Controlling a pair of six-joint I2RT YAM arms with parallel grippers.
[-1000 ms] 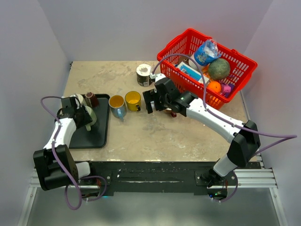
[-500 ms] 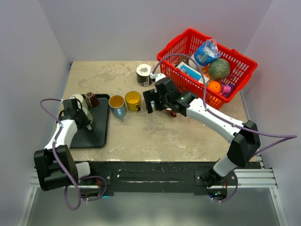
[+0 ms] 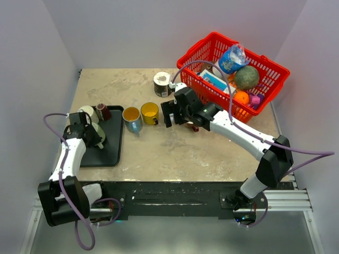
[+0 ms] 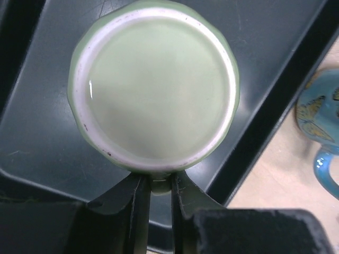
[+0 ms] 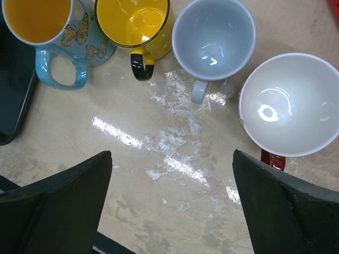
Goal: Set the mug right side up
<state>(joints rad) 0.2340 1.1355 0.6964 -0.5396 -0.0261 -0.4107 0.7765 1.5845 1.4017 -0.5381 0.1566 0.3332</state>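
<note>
A pale green mug point(image 4: 153, 84) stands upside down over the black tray point(image 4: 275, 69), its base facing my left wrist camera. My left gripper point(image 4: 159, 185) is shut on the mug's handle point(image 4: 159, 184), pinched between the two fingers. In the top view my left gripper point(image 3: 89, 132) is over the tray point(image 3: 114, 154) at the table's left. My right gripper point(image 3: 168, 114) is open and empty. In its wrist view point(image 5: 172, 211) it hangs above bare table, just short of a row of upright mugs.
A blue butterfly mug point(image 5: 45, 26), a yellow mug point(image 5: 132, 21), a grey-white mug point(image 5: 214, 37) and a white-lined red mug point(image 5: 288, 103) stand upright mid-table. A brown mug point(image 3: 103, 111) and a pale one point(image 3: 86, 112) sit on the tray's far end. A full red basket point(image 3: 233, 69) stands at the back right.
My left gripper has shifted a little nearer, carrying the green mug with it. The right arm has not moved.
</note>
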